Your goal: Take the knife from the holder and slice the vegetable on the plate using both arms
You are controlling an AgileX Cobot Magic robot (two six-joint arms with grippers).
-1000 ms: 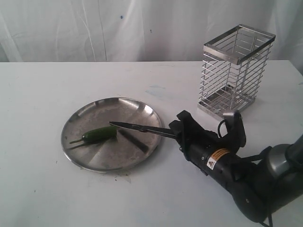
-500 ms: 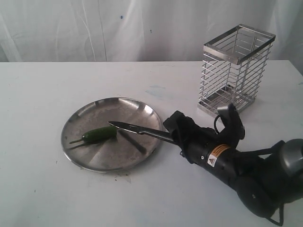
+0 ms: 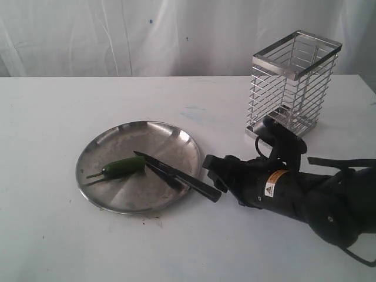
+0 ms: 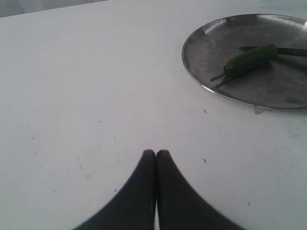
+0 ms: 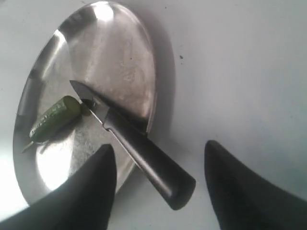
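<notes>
Exterior view: the knife (image 3: 176, 175) lies flat, its blade on the plate (image 3: 158, 136) and its black handle crossing the raised rim so that the butt juts out above the table (image 3: 59, 106). Its tip sits just beside the thick end of the vegetable (image 3: 123, 167); whether the two touch cannot be told. The green pepper lies whole near the middle of the plate, with its thin stem pointing away from the knife.

Right wrist view: the right gripper (image 5: 159, 146) stands partly open, with one finger on either side of the knife (image 5: 134, 148) handle and neither touching it, so it holds nothing. The vegetable (image 5: 53, 117) and the scuffed plate (image 5: 120, 57) lie beyond the fingers.

Left wrist view: the left gripper (image 4: 156, 152) has its fingertips pressed together on nothing, over bare table near the plate (image 4: 216, 43) and apart from the vegetable (image 4: 250, 60).

Behind the right arm stands the holder (image 3: 291, 88), upright and well apart from the plate; the arm's wrist and cable hide part of its lower front. A white curtain (image 3: 117, 35) closes the back.
</notes>
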